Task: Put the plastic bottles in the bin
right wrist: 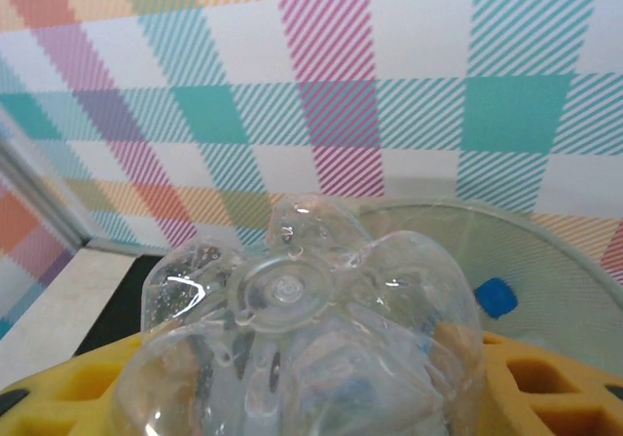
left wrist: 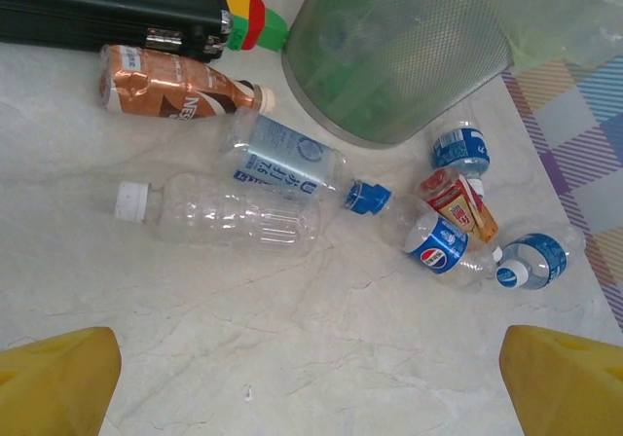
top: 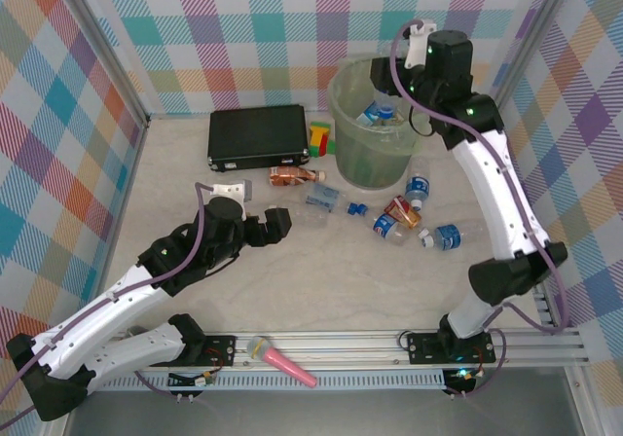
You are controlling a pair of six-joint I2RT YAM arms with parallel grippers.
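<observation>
My right gripper [top: 397,100] hangs over the pale-green bin [top: 343,154], shut on a clear plastic bottle [right wrist: 292,339] whose base faces the camera between the yellow fingers [right wrist: 550,387]. The bin's rim [right wrist: 545,251] lies just beyond, with a blue cap [right wrist: 496,297] inside. My left gripper [top: 277,224] stands open well above the table, its yellow fingertips [left wrist: 58,382] at the view's bottom corners. Ahead of it lie a clear white-capped bottle [left wrist: 224,217], a blue-labelled bottle [left wrist: 292,159], a copper-brown bottle [left wrist: 165,84], a Pepsi bottle [left wrist: 438,244] and two small blue-labelled ones [left wrist: 459,149] [left wrist: 531,261].
A flat black case [top: 258,136] lies left of the bin, with coloured toy blocks [top: 319,137] between them. A pink stick [top: 287,361] rests on the rail at the near edge. Checked walls close in the table on three sides.
</observation>
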